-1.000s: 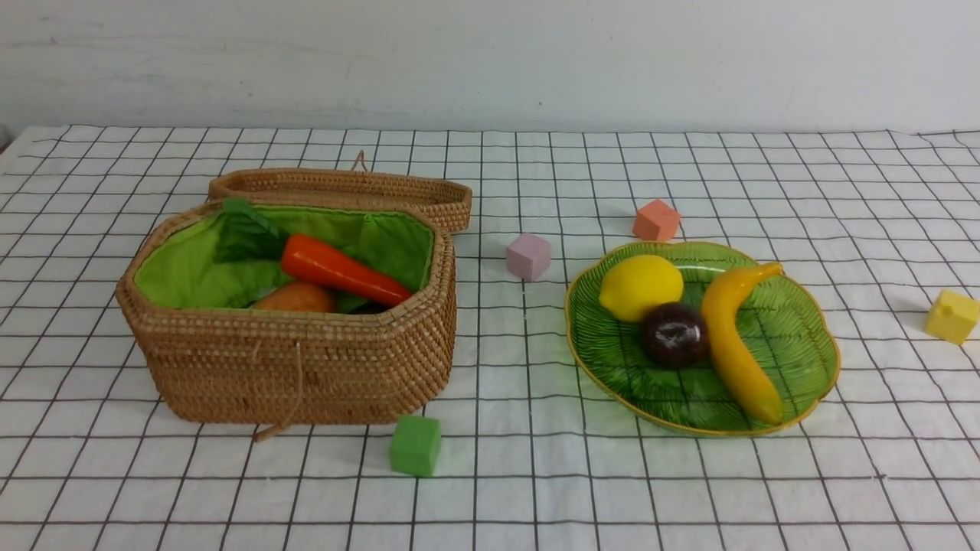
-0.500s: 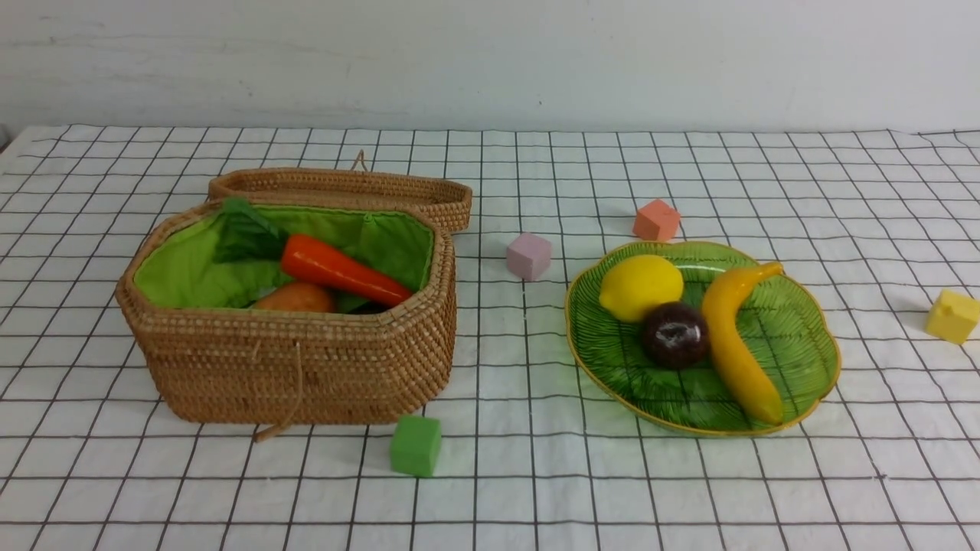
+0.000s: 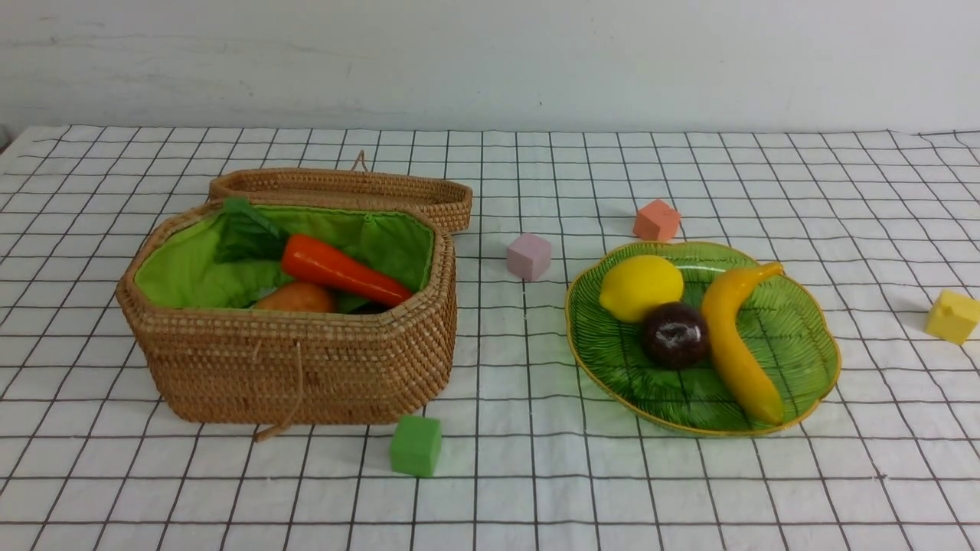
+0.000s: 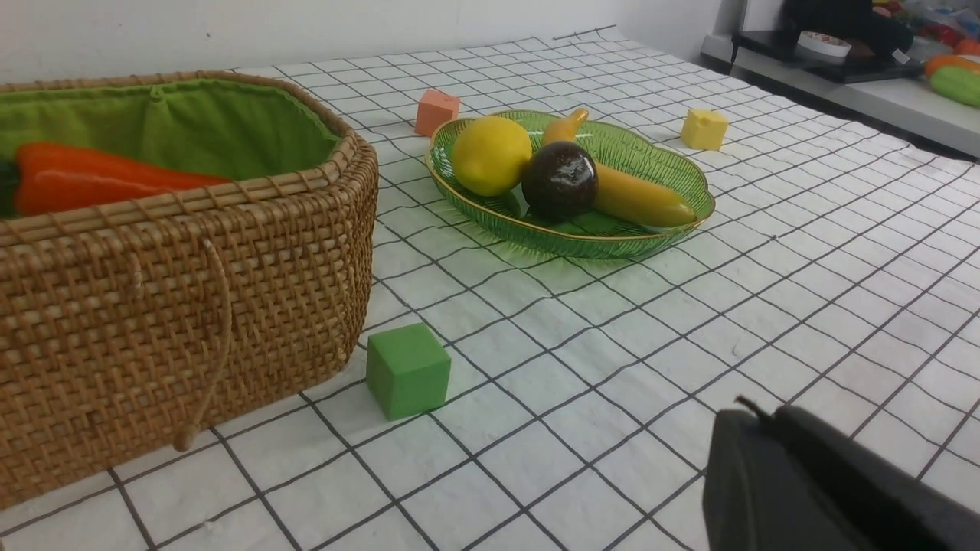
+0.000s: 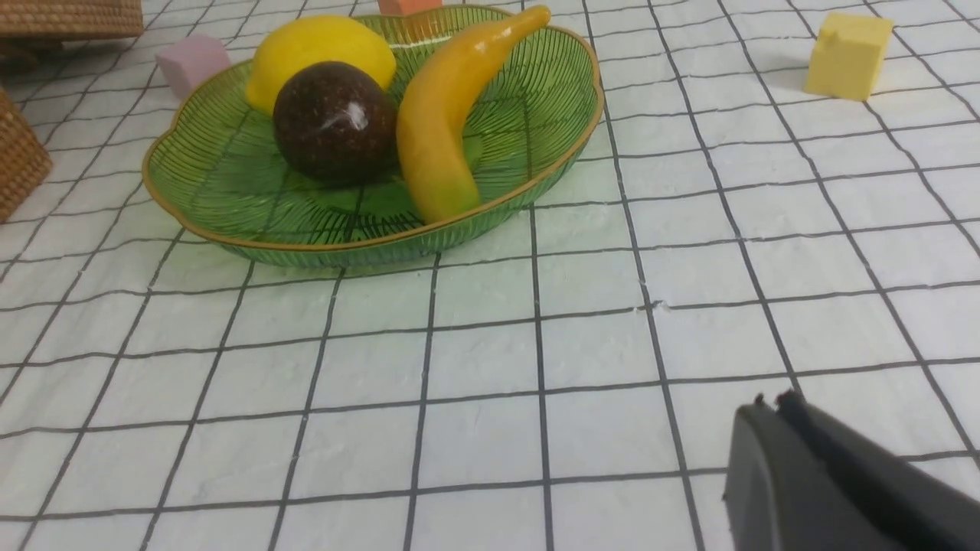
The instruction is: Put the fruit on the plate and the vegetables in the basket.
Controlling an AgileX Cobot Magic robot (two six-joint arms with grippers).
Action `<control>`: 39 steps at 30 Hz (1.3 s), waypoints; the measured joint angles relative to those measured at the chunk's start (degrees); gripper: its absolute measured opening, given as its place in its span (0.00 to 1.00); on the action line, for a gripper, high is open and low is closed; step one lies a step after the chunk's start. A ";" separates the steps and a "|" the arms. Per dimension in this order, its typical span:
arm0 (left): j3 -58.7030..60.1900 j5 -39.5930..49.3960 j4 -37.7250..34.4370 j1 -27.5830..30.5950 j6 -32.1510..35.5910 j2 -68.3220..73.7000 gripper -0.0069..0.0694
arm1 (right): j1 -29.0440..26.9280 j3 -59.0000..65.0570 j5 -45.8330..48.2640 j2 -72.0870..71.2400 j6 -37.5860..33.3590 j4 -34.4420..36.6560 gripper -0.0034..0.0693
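The green leaf-shaped plate (image 3: 796, 360) holds the lemon (image 3: 640, 286), the dark mangosteen (image 3: 674, 334) and the banana (image 3: 733, 340). In the open wicker basket (image 3: 306, 367) lie the orange carrot (image 3: 341, 270) with its green leaves and the potato (image 3: 295, 298); the eggplant is hidden. Neither arm shows in the front view. My left gripper (image 4: 758, 413) is shut and empty above the cloth, short of the plate (image 4: 651, 233) and basket (image 4: 153, 306). My right gripper (image 5: 769, 404) is shut and empty, near the plate (image 5: 230, 176).
Foam cubes lie on the checked cloth: green (image 3: 416, 445) in front of the basket, pink (image 3: 528, 256) between basket and plate, orange (image 3: 656, 220) behind the plate, yellow (image 3: 952, 316) at the far right. The basket's lid (image 3: 344, 187) rests behind it.
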 joint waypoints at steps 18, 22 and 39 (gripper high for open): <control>3.66 -3.18 0.42 6.85 2.73 0.00 0.12 | 0.00 0.00 -0.06 0.00 0.00 0.00 0.06; 5.33 -12.23 -8.87 21.15 6.23 -0.12 0.08 | 0.00 0.00 -0.06 0.00 0.00 0.00 0.07; 9.16 1.78 -26.74 46.62 19.79 -1.31 0.07 | 0.00 0.00 -0.06 -0.03 0.00 0.02 0.08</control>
